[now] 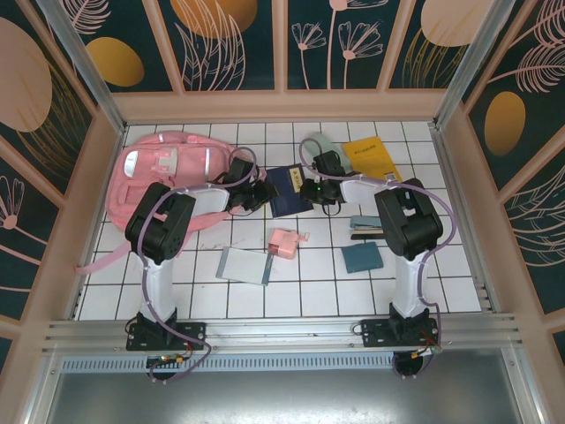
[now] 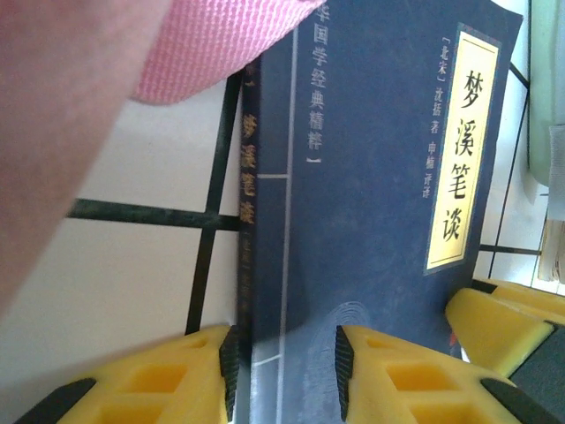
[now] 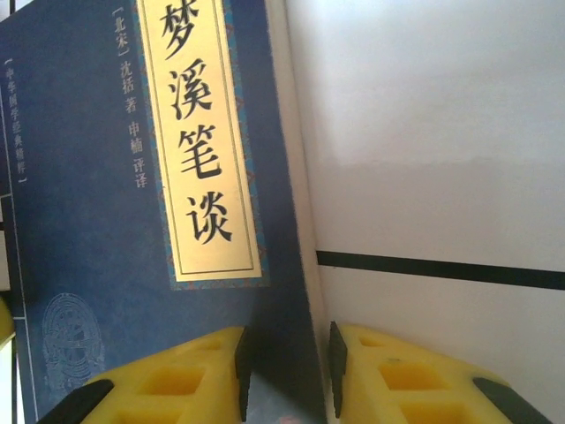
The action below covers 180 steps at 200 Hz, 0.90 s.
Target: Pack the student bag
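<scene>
The student bag (image 1: 168, 168), big and pink, lies at the back left of the tiled table; its fabric (image 2: 221, 44) fills the top left of the left wrist view. A dark blue book (image 1: 287, 193) with a gold title label lies flat just to its right. My left gripper (image 1: 262, 194) stands open astride the book's spine edge (image 2: 265, 265): one pad beside the spine, the other over the cover. My right gripper (image 1: 311, 190) stands open astride the opposite page edge (image 3: 305, 221). Its yellow fingers (image 2: 503, 309) show beyond the book (image 2: 380, 177).
A yellow book (image 1: 371, 157) and a pale green item (image 1: 320, 146) lie at the back right. Nearer are a small pink pencil sharpener, a pale flat notebook (image 1: 244, 265), a teal notebook (image 1: 363, 257) and a dark stapler-like item (image 1: 365, 228). Wooden walls (image 1: 106, 177) enclose the table.
</scene>
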Each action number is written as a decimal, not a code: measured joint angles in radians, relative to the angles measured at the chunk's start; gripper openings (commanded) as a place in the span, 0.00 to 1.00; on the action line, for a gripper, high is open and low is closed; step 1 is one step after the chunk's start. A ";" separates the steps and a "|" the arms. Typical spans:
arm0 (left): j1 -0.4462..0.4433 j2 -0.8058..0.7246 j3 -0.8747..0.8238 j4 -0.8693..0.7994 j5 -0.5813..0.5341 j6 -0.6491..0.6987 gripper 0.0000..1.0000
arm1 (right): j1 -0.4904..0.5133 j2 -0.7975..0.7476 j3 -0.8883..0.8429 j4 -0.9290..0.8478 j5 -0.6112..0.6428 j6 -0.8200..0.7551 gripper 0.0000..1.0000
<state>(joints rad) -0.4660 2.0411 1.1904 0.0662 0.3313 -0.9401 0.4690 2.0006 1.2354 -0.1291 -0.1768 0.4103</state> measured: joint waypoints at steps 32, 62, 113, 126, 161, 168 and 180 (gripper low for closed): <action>0.000 0.005 0.010 -0.009 0.008 -0.013 0.35 | 0.000 0.001 0.000 0.002 -0.003 0.026 0.32; 0.011 0.003 -0.039 0.114 0.046 -0.081 0.35 | -0.002 0.001 0.000 0.002 -0.003 0.046 0.32; 0.027 0.000 -0.141 0.422 0.080 -0.209 0.34 | -0.003 0.001 0.000 0.004 -0.003 0.071 0.32; 0.027 -0.004 -0.140 0.468 0.093 -0.214 0.34 | -0.004 0.001 0.000 0.004 -0.003 0.071 0.32; 0.015 -0.016 -0.139 0.565 0.172 -0.222 0.34 | -0.005 0.001 -0.005 0.009 -0.003 0.075 0.32; 0.011 -0.017 -0.136 0.556 0.181 -0.216 0.34 | -0.005 0.000 -0.008 0.014 -0.004 0.075 0.32; -0.002 -0.017 -0.125 0.505 0.188 -0.194 0.34 | -0.005 0.000 -0.008 0.024 -0.013 0.079 0.32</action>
<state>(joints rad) -0.4675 2.0243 1.0657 0.5713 0.5190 -1.1343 0.4644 2.0010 1.2274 -0.1051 -0.1894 0.4889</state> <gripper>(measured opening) 0.338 0.317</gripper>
